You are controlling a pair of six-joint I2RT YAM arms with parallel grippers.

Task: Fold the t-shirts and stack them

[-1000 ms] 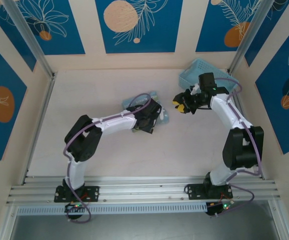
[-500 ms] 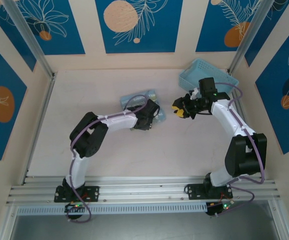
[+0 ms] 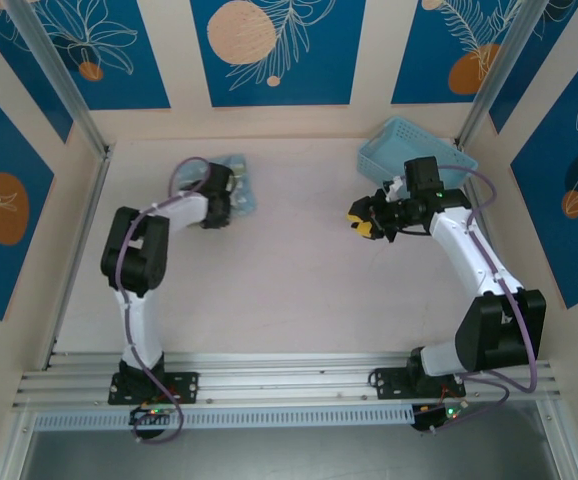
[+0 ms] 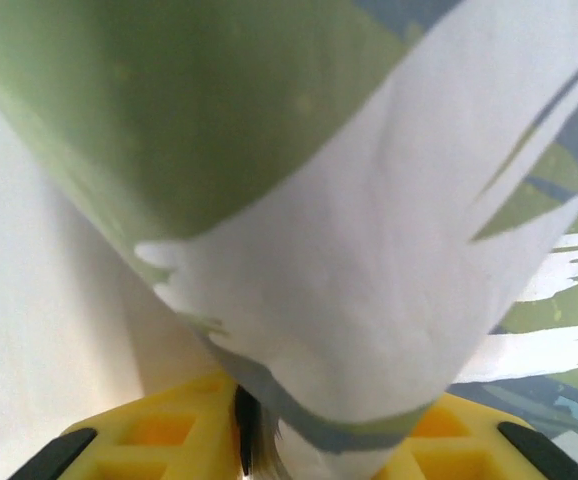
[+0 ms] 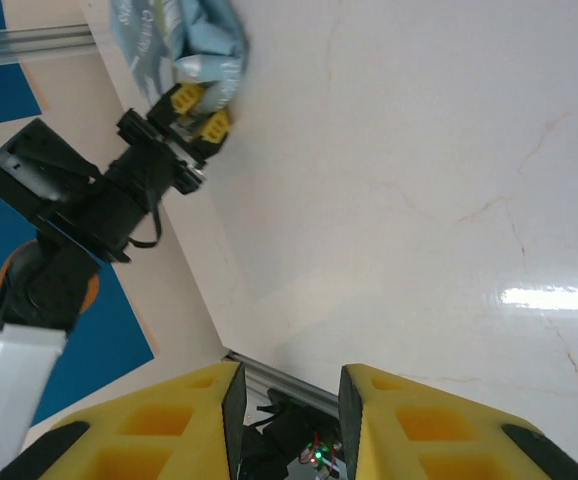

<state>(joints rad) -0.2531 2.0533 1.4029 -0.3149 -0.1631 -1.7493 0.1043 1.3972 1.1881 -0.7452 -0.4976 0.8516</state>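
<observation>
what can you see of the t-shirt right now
The t-shirt is a soft, light sky-blue cloth with white and dark print, bunched into a small crumpled heap at the far left of the table. The left claw pinches its edge, and a fold drapes between the fingers in the left wrist view. Sleeves and collar cannot be made out.

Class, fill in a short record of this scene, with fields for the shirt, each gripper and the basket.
t-shirt: light blue, bunched, far left part of the table near the back wall
left gripper: shut on the t-shirt, cloth pinched between its fingers
right gripper: jaws slightly apart, nothing between them, over bare table
basket: light blue lattice, far right corner
</observation>
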